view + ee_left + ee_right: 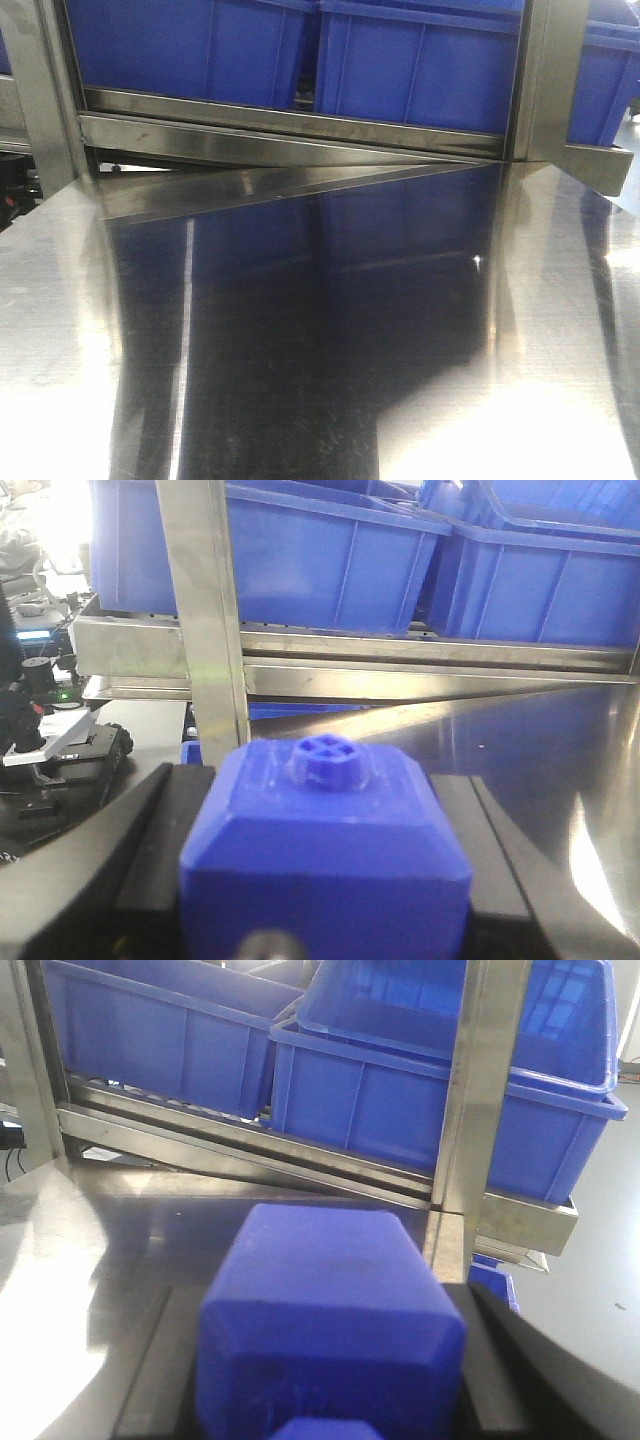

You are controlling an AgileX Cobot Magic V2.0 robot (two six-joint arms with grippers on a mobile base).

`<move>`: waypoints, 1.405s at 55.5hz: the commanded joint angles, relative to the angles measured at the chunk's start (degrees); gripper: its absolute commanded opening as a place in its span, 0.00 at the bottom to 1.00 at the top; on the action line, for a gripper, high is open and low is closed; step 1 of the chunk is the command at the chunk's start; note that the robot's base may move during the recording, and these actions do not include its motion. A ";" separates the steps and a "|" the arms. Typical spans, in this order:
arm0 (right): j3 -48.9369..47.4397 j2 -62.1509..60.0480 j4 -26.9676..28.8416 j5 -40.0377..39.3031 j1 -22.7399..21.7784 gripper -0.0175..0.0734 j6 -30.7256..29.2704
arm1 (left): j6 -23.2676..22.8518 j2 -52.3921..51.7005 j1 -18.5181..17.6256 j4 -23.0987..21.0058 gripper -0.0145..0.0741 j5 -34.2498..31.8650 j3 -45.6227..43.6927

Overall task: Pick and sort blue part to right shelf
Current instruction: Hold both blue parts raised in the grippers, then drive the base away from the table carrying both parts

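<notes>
Front view: the steel counter (320, 380) runs up to the right shelf (540, 80). Blue bins (420, 70) sit behind its front rail (300, 125). No arm shows here. Left wrist view: left gripper (320, 880) is clamped on a blue part (325, 830), knob up, and faces an upright post (210, 630). Best to steer beside the post and clear the bin rim before release. Right wrist view: right gripper (330, 1370) pinches a second blue part (330, 1290). Another post (480, 1090) stands right of its line, with an open bin (400, 1110) beyond.

The front camera looks low across the worktop (300, 380) at the shelf (300, 125). Both wrist cameras face that shelf from closer, left and right.
</notes>
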 commanded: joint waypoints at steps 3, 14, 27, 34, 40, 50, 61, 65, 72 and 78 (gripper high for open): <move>-1.34 -0.49 -0.75 -5.63 0.01 0.40 -0.62 | 0.06 0.47 0.17 0.00 0.54 -5.12 -1.46; -1.34 -0.49 -0.75 -5.63 0.01 0.40 -0.62 | 0.06 0.47 0.17 0.00 0.54 -5.12 -1.46; -1.34 -0.43 -0.75 -5.62 0.01 0.40 -0.62 | 0.06 0.69 0.17 0.00 0.54 -5.12 -1.46; -1.34 -0.43 -0.75 -5.62 0.01 0.40 -0.62 | 0.06 0.69 0.17 0.00 0.54 -5.12 -1.46; -1.34 -0.43 -0.75 -5.56 0.01 0.40 -0.62 | 0.06 0.69 0.17 0.00 0.54 -5.01 -1.46; -1.34 -0.43 -0.75 -5.62 0.01 0.40 -0.62 | 0.06 0.90 0.17 0.00 0.54 -5.27 -1.46; -1.34 -0.43 -0.75 -5.62 0.01 0.40 -0.62 | 0.06 0.79 0.17 0.00 0.54 -5.15 -1.46; -1.34 -0.43 -0.75 -5.62 0.01 0.40 -0.62 | 0.06 0.79 0.17 0.00 0.54 -5.15 -1.46; -1.34 -0.43 -0.75 -5.62 0.01 0.40 -0.62 | 0.06 0.79 0.17 0.00 0.54 -5.15 -1.46; -1.34 -0.43 -0.75 -5.62 0.01 0.40 -0.62 | 0.06 0.79 0.17 0.00 0.54 -5.15 -1.46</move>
